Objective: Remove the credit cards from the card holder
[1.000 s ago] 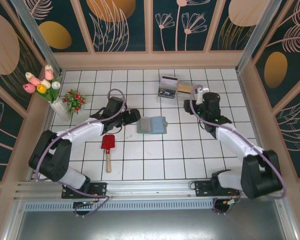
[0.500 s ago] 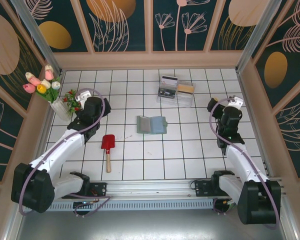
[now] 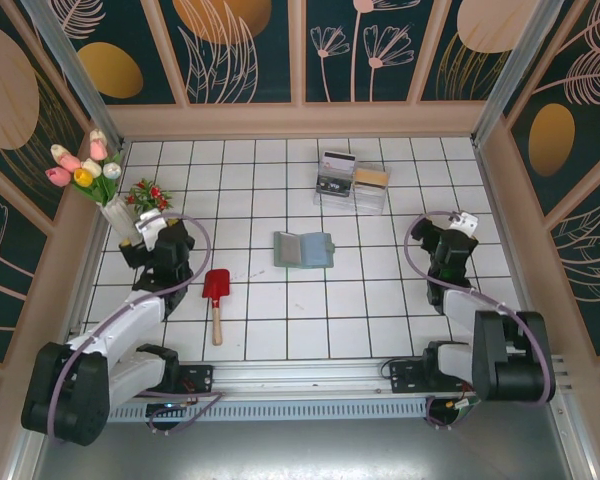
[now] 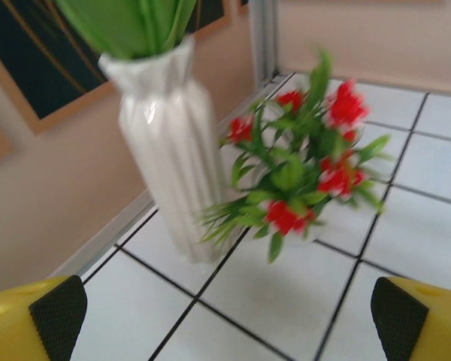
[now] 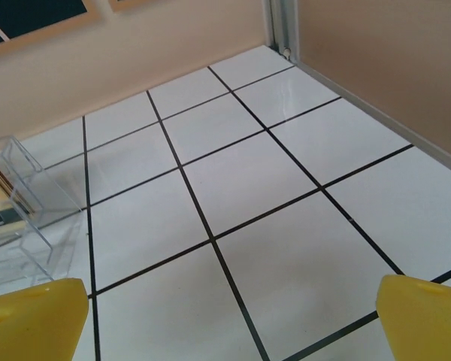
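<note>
White tiled floor (image 3: 310,320) – black grout, dark floral wall panels (image 3: 380,60), tan wooden frames (image 3: 296,50), even light

Glossy, smooth white tile on the floor (image 5: 233,173). Clear hard plastic for the boxes (image 5: 30,210). Ribbed, shiny white finish on the vase (image 4: 169,143). Looks matt and cloth-like on the card holder (image 3: 304,249). Bare wood on the shovel handle (image 3: 217,325).

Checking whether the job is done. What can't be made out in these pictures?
- Top view: grey-green fold-over card holder, too small to tell whether its pockets are empty.
- Top view: tan-gold card and dark card in the clear plastic boxes, too small to read.
- Left wrist view: white ribbed vase, blurred, its tulips cut off by the upper edge.
- Right wrist view: one of those boxes, cut off by the left edge.
</note>
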`<state>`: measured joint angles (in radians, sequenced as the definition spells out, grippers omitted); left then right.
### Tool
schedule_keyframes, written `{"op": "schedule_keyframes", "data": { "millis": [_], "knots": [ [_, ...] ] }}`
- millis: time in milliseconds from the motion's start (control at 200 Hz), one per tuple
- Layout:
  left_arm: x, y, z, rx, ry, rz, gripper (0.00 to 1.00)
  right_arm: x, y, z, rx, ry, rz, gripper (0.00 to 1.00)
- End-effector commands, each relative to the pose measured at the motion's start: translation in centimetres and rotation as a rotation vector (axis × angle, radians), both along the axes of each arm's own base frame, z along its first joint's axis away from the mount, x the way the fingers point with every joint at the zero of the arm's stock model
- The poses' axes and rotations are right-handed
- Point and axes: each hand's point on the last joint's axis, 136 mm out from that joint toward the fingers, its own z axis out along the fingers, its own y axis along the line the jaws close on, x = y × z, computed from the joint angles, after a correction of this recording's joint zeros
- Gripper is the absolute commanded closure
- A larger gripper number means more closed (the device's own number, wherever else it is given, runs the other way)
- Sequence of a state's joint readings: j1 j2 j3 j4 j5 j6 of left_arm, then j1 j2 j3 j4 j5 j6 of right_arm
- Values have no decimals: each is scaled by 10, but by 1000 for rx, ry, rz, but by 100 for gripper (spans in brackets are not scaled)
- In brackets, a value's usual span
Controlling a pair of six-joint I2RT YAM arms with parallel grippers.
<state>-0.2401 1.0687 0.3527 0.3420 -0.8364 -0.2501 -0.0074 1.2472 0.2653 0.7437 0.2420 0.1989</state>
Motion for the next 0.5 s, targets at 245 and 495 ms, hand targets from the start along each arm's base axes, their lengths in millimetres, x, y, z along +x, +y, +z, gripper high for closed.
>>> {"op": "schedule_keyframes", "data": {
  "millis": [245,495],
  "knots": [
    [7,-2,14,-27,-237,-163,1,24,24,17,-85,-105,164,1],
    [27,-19,18,-22,-285,-331,1,25,37,20,-148,-158,261,1]
  ]
}}
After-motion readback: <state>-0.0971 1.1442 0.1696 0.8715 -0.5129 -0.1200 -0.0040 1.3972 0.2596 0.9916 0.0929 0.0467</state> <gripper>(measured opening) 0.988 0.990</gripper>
